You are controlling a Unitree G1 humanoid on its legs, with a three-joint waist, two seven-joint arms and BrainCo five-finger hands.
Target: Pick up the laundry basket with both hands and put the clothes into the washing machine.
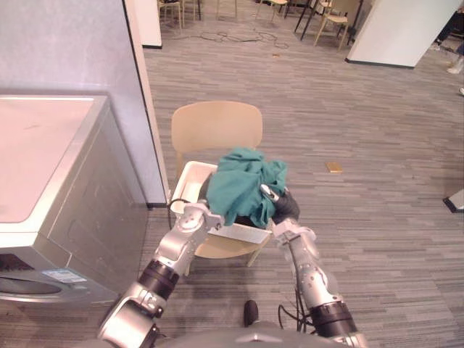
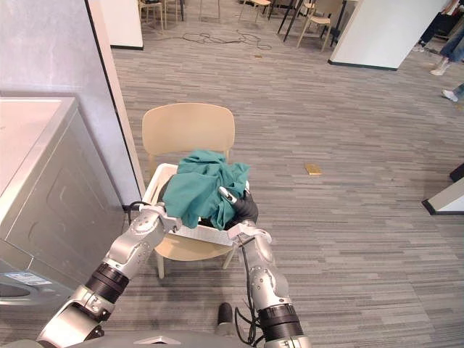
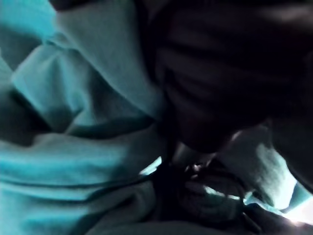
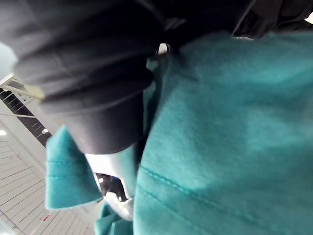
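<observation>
Teal clothes [image 1: 246, 181] heaped in basket [image 1: 190, 177] on chair [image 1: 216, 125] — right robot hand [image 1: 281, 206] touching.

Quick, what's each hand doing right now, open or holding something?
Left hand: cannot be told; tucked under the teal clothes at the laundry basket.
Right hand: cannot be told; against the clothes on the other side.

The garment [image 1: 246, 181] is plain teal-green and the laundry basket [image 1: 188, 176] white. The chair [image 1: 216, 125] is pale beige, the washing machine [image 1: 80, 210] silver-grey (its top paler), and the floor [image 1: 362, 130] grey in streaked, plank-like bands.
</observation>
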